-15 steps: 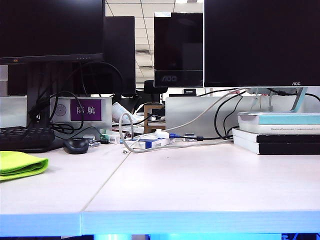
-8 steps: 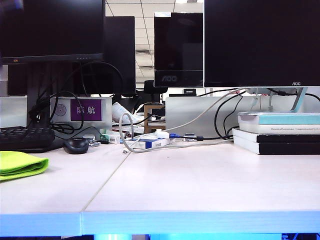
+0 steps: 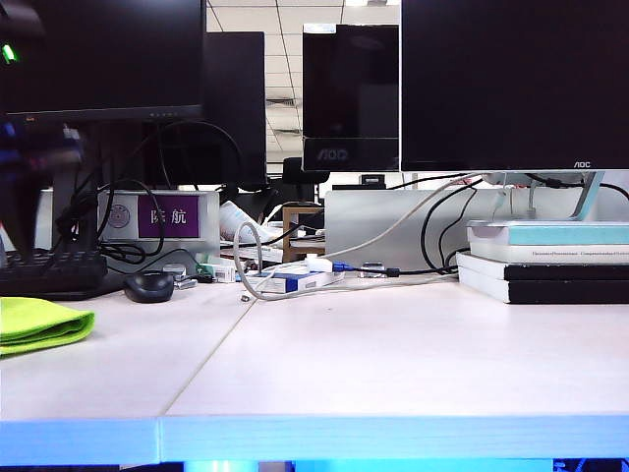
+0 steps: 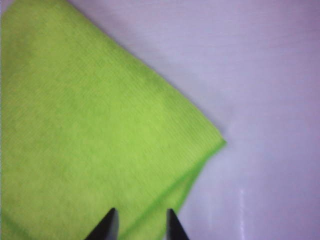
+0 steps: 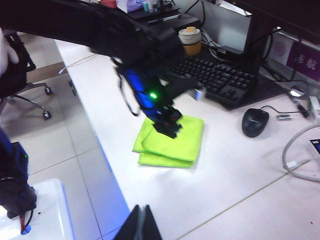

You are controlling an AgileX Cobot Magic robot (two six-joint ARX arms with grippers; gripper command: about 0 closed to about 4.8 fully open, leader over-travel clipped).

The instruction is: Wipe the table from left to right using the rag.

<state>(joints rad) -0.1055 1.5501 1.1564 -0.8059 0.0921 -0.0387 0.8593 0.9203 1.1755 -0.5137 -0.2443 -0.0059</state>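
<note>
The neon yellow-green rag [image 3: 39, 324] lies folded at the far left of the white table [image 3: 393, 354]. My left gripper [image 4: 140, 222] hangs just above the rag [image 4: 90, 130], near its edge, with its two dark fingertips apart and nothing between them. In the right wrist view the left gripper [image 5: 167, 125] sits over the middle of the rag [image 5: 170, 142]. In the exterior view the left arm [image 3: 29, 147] is only a dark blur at the left edge. My right gripper [image 5: 141, 220] is shut and empty, high above the table's front edge [image 5: 120, 200].
A black keyboard [image 5: 217, 77] and a black mouse [image 5: 255, 121] lie behind the rag. A paper cup [image 5: 190, 40] stands further back. Monitors [image 3: 511, 84], loose cables [image 3: 295, 280] and stacked books [image 3: 545, 261] line the back of the table. A seam [image 3: 211, 349] splits the two panels.
A dark, blurred left arm has come into the exterior view at the left edge, above the rag. The rag has not moved.
</note>
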